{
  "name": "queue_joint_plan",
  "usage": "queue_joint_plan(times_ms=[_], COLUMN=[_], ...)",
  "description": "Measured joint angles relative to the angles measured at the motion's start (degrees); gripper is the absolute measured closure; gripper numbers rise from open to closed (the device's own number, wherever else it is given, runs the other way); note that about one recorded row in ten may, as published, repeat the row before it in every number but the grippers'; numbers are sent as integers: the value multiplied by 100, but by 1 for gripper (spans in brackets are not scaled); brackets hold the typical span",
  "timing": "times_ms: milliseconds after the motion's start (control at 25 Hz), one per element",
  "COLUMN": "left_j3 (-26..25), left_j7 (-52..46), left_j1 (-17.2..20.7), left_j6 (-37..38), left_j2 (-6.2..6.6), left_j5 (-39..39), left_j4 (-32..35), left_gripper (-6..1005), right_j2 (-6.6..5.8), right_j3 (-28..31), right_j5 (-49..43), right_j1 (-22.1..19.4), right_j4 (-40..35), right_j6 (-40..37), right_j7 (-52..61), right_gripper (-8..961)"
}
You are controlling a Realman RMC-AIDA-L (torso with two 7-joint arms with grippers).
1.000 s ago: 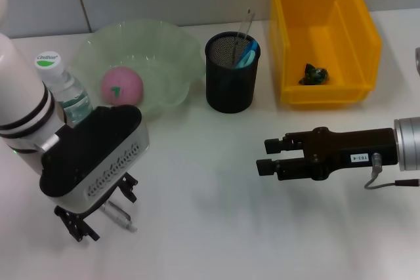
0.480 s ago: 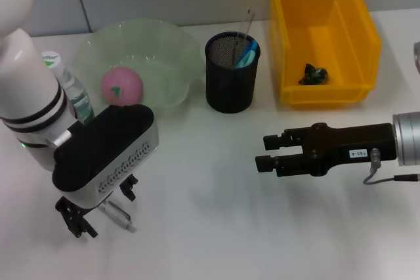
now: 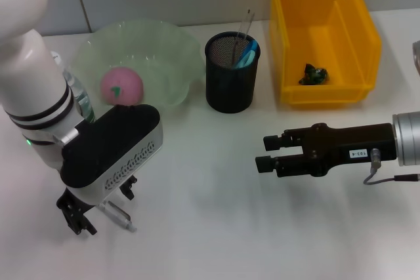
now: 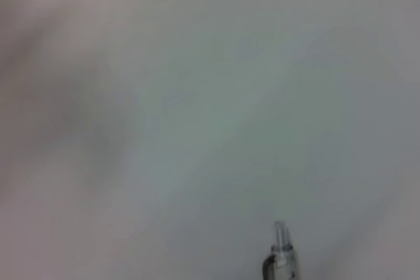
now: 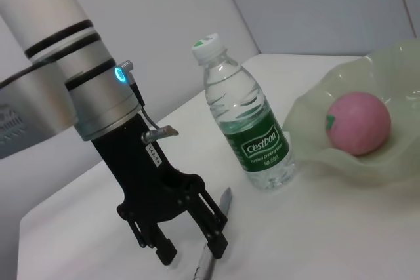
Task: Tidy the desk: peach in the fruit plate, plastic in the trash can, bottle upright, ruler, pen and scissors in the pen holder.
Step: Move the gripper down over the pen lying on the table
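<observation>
**A:** Start with what sits closest to you. Where is the pen against the pen holder?

**B:** You have the pen [image 3: 117, 215] lying flat on the white table [image 3: 210, 227], well nearer than the pen holder [image 3: 231, 72] and off toward your left arm's side. Your left gripper [image 3: 98, 211] points down over it, jaws apart with one finger on each side of the barrel. From the right wrist view you can see the pen between those fingers, and I cannot tell whether they touch it.

**A:** And the right arm?

**B:** Your right gripper [image 3: 261, 154] hangs level above the table, nearer than the pen holder and a little to its right. Its jaws stand slightly apart and hold nothing.

**A:** Going farther back?

**B:** The bottle [image 5: 248, 119] stands upright, well left of the pen holder and just beside the fruit plate [image 3: 174, 47]; your left arm hides most of it from the head camera. The pink peach [image 3: 121, 86] lies in the fruit plate, which sits just left of the pen holder. The pen holder itself carries a clear ruler [image 3: 244, 27] and something blue. Right of it stands the yellow trash can [image 3: 354, 37], with a dark green scrap of plastic [image 3: 314, 74] on its floor.
</observation>
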Motion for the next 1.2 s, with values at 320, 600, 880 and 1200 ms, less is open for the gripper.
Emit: queue_joint_plan(times_ms=[320, 600, 880, 1200], left_j3=[2, -15, 9, -21], left_j7=[-162, -241, -284, -340], left_j1=[-100, -119, -161, -165], left_j6=[-265, -269, -282, -344], left_j2=[-15, -14, -19, -30], left_j5=[128, 135, 142, 140], left_j4=[-289, -315, -424, -490], left_gripper=[256, 376, 381, 466], right_j2=[0, 0, 0, -6], right_j3=[-12, -14, -14, -8], right_j5=[0, 0, 0, 0], right_j1=[14, 20, 27, 46], right_j4=[5, 1, -33, -39], right_j6=[7, 10, 10, 9], right_j7=[8, 25, 26, 17], right_gripper=[295, 296, 296, 297])
